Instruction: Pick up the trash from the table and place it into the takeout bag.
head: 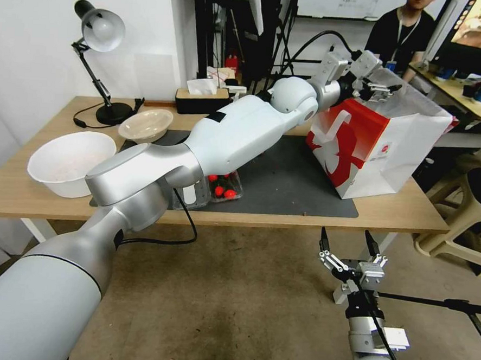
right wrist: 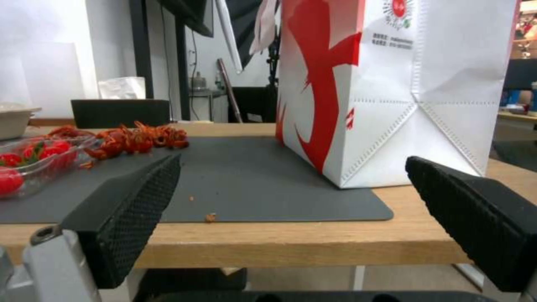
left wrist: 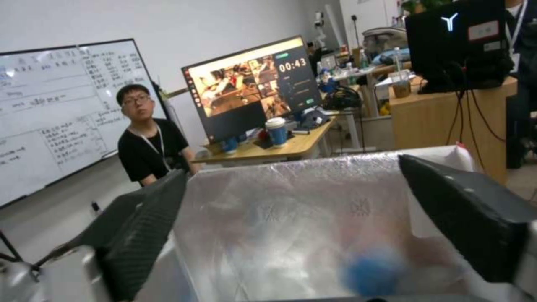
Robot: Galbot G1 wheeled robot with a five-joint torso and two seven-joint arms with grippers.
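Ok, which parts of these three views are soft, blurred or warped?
Left wrist view: the takeout bag's foil lining and a blue object inside are blurred, the room behind sharper. Right wrist view: the right end effector's near fingers are soft, the bag and table crisp. Head view: wide-angle distortion bows the table edge and swells the left arm.

From the head we are looking down across the worktop [head: 390, 211] at the bag [head: 383, 151]. Our left wrist camera is peering close into the bag's [left wrist: 313, 209] open top. Our right wrist camera is sitting just above worktop [right wrist: 291, 243] level, facing the bag's [right wrist: 402, 84] side.
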